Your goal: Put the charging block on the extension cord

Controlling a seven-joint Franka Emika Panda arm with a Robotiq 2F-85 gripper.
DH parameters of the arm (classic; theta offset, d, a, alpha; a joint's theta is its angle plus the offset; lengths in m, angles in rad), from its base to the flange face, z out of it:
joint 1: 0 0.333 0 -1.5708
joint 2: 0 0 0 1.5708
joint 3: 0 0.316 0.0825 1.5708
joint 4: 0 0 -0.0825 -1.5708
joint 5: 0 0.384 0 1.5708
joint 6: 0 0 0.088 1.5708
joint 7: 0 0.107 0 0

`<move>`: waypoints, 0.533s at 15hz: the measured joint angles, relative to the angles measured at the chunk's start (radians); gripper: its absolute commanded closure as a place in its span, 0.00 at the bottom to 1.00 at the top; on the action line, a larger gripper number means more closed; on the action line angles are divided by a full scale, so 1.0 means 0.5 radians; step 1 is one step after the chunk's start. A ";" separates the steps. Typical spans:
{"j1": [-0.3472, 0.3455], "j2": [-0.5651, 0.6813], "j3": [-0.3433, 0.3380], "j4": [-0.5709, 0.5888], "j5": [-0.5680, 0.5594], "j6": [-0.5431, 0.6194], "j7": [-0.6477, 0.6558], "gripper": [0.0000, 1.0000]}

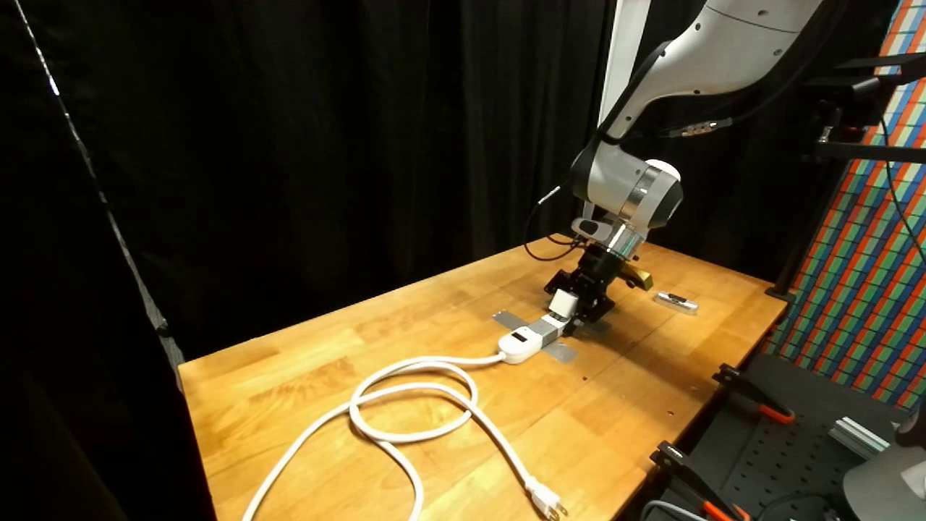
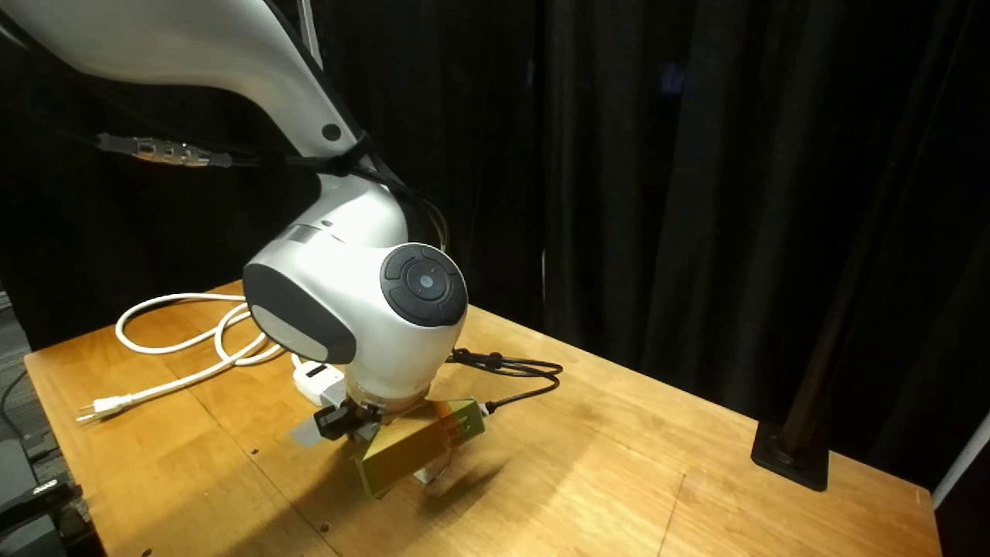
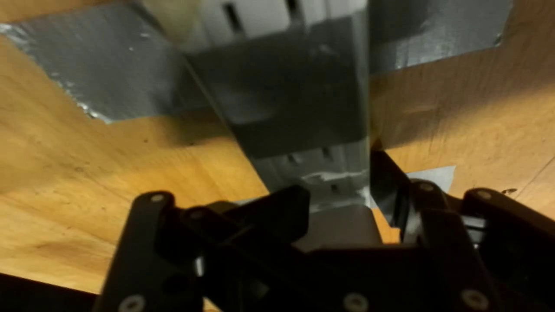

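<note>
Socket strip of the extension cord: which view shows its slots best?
The wrist view: it looks closely onto the strip, with several slots visible though blurred. Both exterior views show its white cable end; the robot hides much of the rest, and slots are unclear there.

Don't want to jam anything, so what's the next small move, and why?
Probably ease the hand gently down without forcing: it appears to hold the charging block over the extension cord's socket strip, but no view shows the block's underside, so contact and alignment can't be judged.
</note>
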 measured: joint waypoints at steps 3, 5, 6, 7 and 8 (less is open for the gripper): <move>0.029 -0.023 0.010 -0.033 -0.003 0.099 -0.004 0.76; 0.057 -0.048 0.022 -0.065 -0.008 0.190 -0.005 0.76; 0.074 -0.060 0.029 -0.083 -0.010 0.243 -0.005 0.76; 0.090 -0.073 0.037 -0.101 -0.013 0.297 -0.005 0.76; 0.106 -0.085 0.047 -0.119 -0.016 0.353 -0.005 0.76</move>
